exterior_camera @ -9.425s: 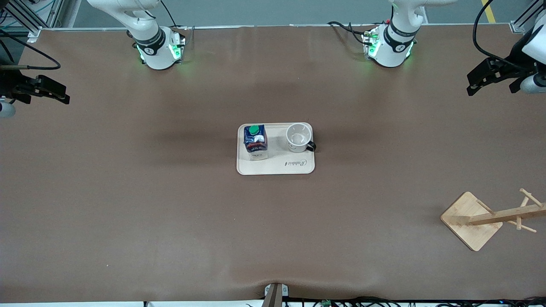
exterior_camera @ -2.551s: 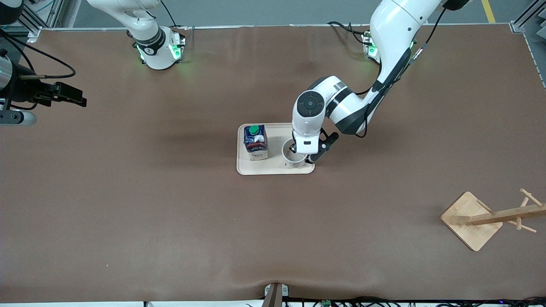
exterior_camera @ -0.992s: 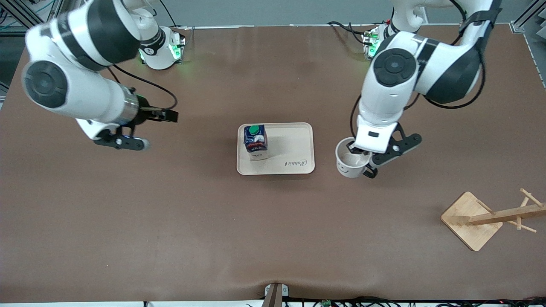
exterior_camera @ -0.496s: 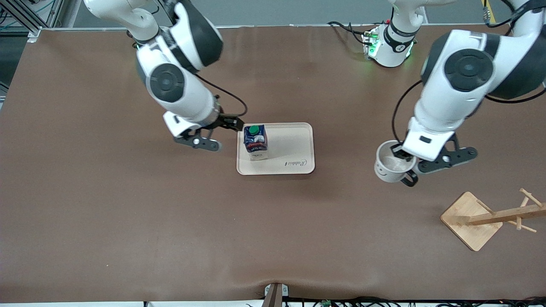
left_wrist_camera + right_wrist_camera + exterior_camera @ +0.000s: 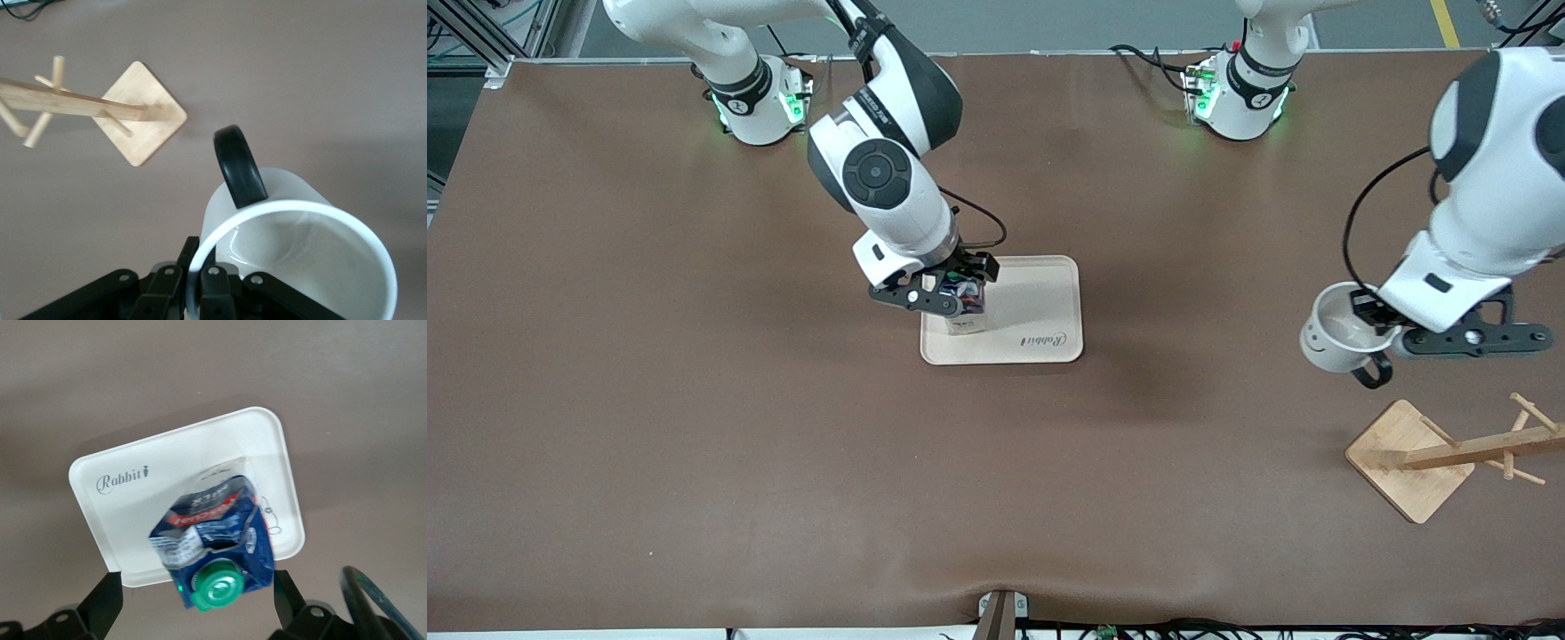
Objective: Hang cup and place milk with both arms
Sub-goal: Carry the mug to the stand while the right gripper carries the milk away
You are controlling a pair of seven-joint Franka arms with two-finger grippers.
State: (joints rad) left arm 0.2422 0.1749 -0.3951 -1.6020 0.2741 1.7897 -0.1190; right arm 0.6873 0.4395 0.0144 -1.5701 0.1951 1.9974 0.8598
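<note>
Jaws of the left gripper [image 5: 1371, 313] are clamped on one cup [image 5: 1336, 340] over bare table beside one rack [image 5: 1449, 455], while the right gripper's [image 5: 958, 286] are spread around one milk [image 5: 963, 313] on one tray [image 5: 1040, 302].

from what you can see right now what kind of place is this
Most likely a robotics lab bench, not a kitchen. Two arms are bolted to a bare brown table with cables along its edges. The left gripper carries the cup near a wooden rack; the right gripper straddles the milk on a tray.
</note>
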